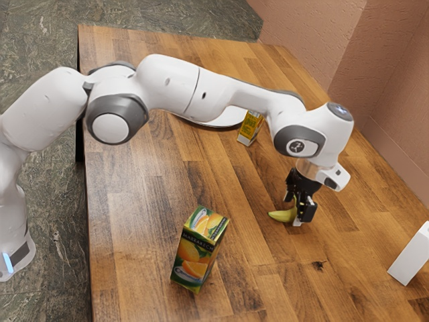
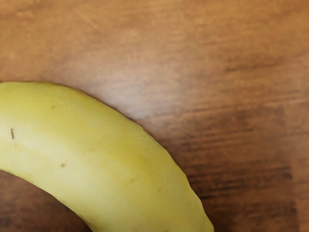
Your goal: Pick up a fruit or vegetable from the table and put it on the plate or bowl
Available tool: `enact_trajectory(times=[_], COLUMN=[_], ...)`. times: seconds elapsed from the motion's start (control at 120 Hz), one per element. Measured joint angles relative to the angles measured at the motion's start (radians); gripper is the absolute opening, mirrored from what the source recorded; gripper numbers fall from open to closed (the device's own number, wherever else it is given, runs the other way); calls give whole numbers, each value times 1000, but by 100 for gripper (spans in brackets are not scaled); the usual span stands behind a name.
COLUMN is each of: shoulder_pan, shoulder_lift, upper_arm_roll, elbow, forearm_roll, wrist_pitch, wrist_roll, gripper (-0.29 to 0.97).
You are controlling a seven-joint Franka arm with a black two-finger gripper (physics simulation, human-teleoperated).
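Observation:
A yellow-green banana lies on the wooden table toward the exterior view's right. My black gripper is lowered over the banana's right end, its fingers standing on either side of the fruit with some gap, so it is open. In the wrist view the banana sits right under the hand, resting on the wood. A white plate lies further back on the table, mostly hidden behind my arm.
A large orange-juice carton stands near the front edge. A small yellow carton stands beside the plate. A white box is at the exterior view's right edge. A pink wall borders the table's far right.

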Motion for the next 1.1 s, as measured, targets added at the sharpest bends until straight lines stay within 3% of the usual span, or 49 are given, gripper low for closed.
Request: enact_trajectory(times=[0.733, 1.1], shoulder_pan=[2, 2], shoulder_lift=[15, 16], upper_arm_roll=[-1, 0], elbow=[-2, -2], forearm_roll=[-1, -1], wrist_pitch=[20, 19], wrist_roll=[-10, -15], gripper=[64, 49])
